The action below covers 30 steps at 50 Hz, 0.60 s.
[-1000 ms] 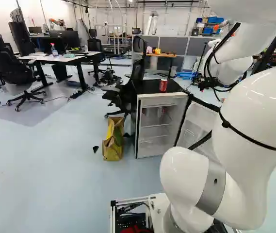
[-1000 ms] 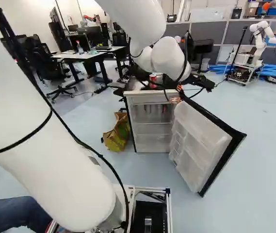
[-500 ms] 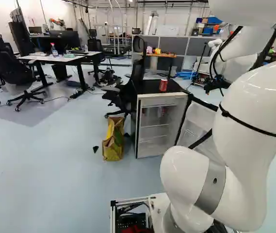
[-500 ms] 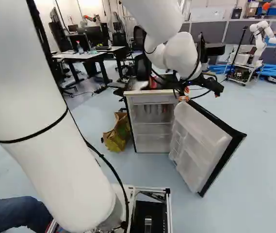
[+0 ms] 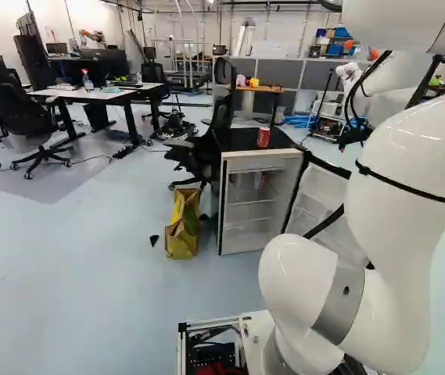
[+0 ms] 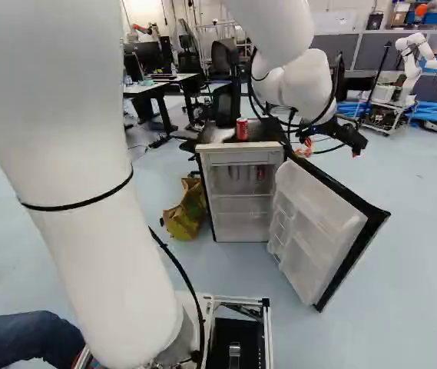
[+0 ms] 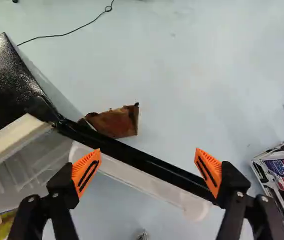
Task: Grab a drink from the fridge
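Atop open fridge (image 6: 241,157), red can (image 6: 242,132), pale lettering (image 5: 263,133), illegible

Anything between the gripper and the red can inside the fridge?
Yes: the open fridge door lies under the open gripper, and the fridge top covers the red can, so a direct path down looks blocked.

No legible txt, nos. or signs here.
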### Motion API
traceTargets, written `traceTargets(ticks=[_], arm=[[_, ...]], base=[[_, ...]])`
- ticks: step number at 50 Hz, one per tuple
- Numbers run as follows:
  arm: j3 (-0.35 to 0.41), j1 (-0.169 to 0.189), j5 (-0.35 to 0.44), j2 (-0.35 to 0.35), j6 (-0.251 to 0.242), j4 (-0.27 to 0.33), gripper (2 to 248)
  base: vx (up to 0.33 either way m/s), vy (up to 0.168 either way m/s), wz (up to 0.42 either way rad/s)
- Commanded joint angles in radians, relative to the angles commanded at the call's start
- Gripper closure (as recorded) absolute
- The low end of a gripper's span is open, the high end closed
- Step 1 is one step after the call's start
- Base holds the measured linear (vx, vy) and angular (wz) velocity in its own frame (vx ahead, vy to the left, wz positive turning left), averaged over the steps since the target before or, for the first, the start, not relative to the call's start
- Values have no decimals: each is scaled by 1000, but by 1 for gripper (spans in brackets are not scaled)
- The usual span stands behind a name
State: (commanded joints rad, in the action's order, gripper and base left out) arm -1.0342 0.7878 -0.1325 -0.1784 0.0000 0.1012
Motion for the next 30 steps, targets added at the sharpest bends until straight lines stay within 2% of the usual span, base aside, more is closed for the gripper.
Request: traceTargets(ticks=[30], arm=[[-164, 36, -152, -141, 0, -168, 3]], base=[[0, 0, 0]])
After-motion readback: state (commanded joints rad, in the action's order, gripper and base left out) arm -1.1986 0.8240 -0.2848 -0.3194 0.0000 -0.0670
